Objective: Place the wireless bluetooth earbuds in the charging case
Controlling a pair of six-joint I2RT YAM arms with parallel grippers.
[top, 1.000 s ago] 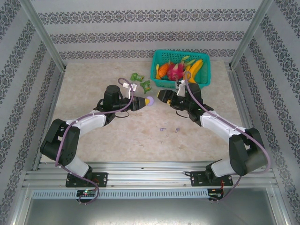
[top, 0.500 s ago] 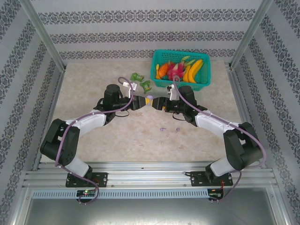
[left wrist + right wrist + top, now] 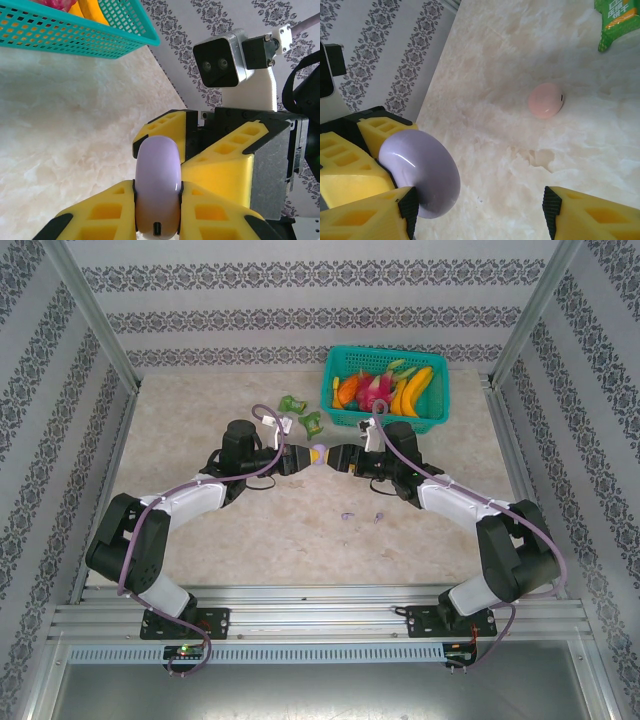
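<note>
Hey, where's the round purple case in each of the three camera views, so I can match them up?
Top external: purple case, over the middle of the table.
Left wrist: bottom centre, edge-on between yellow fingers.
Right wrist: lower left.
Shared landmark: the left pincer shut on it.

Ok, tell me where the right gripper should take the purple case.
I'd take the purple case by its free rounded half, which sticks out beyond the left gripper. Bring the right gripper in from the opposite side, open fingers straddling its broad faces.
</note>
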